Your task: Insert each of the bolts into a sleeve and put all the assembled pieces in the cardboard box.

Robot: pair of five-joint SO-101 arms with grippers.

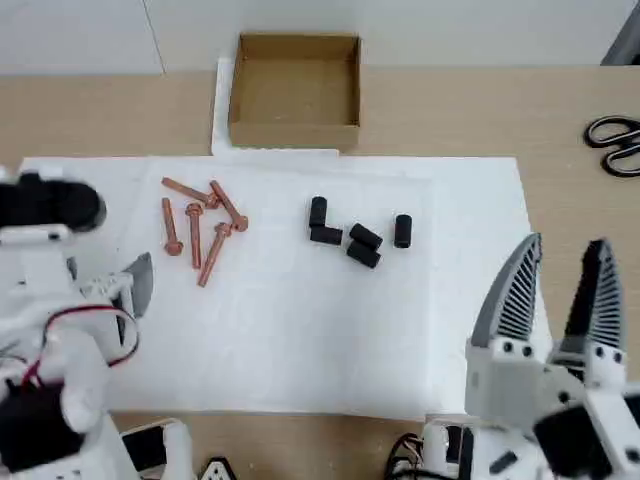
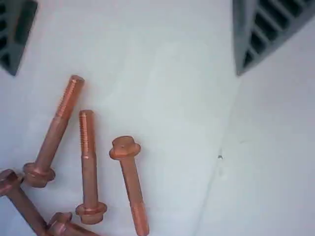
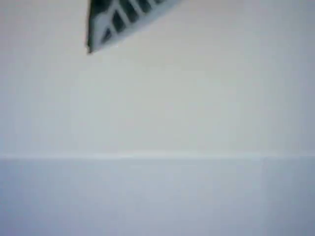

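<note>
Evidently, left jaws and right jaws both stood spread, empty. Bolts (image 1: pixel 194 235) lay clustered on the sheet (image 1: pixel 300 340), sleeves (image 1: pixel 365 238) apart beside them; the left jaws would likely do best straddling one outer bolt mid-shank.

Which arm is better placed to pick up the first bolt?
Probably left: the left gripper is open beside the bolts, which its wrist view shows; the right gripper stands farther away, beyond the sleeves.

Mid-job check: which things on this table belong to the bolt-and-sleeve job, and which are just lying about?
Job:
five copper-coloured metal bolts
five short black cylindrical sleeves
open brown cardboard box

Lying about:
black-handled scissors, at the table's edge
white sheet, under the parts
</note>
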